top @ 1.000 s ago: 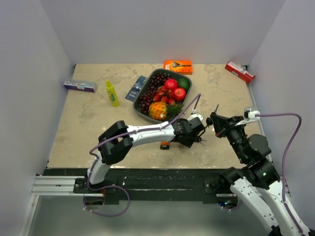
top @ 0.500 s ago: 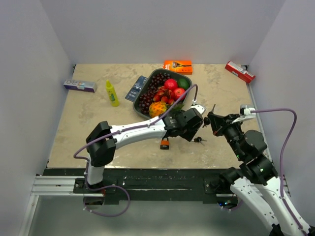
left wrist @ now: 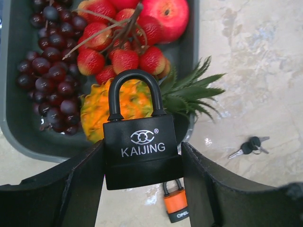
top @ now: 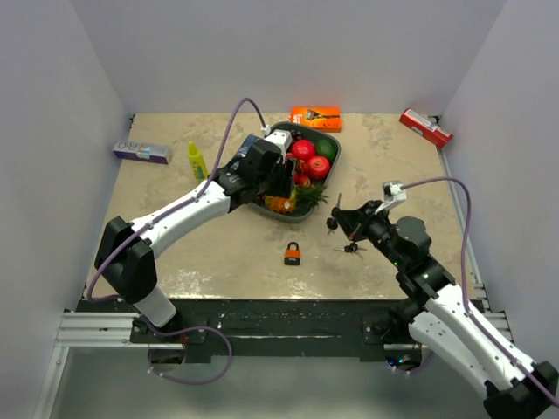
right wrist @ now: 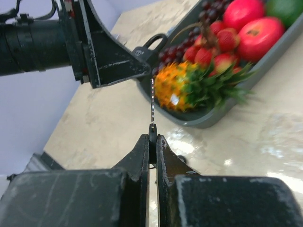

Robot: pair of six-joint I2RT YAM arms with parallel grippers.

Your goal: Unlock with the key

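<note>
A black padlock (left wrist: 140,151) marked KAIJING is clamped by its body between my left gripper's (left wrist: 142,158) fingers, shackle up, held in the air over the fruit tray (left wrist: 9,118). From above, the left gripper (top: 281,179) hovers at the tray's near end. My right gripper (right wrist: 152,137) is shut on the head of a key (right wrist: 152,101). Its thin blade sticks out toward the left gripper and the padlock's shackle (right wrist: 154,42), still apart from the lock. From above, the right gripper (top: 342,218) is right of the tray.
A small orange padlock (top: 293,254) and a spare bunch of keys (top: 350,248) lie on the table in front. The grey tray (top: 335,150) holds grapes, apples, strawberries and a pineapple. A yellow bottle (top: 198,165), blue-white box (top: 141,152), orange box (top: 315,118) and red box (top: 425,127) stand around the back.
My left arm has swung up and back from the front middle of the table to over the tray, carrying the black padlock. The right gripper has moved left with the key.
</note>
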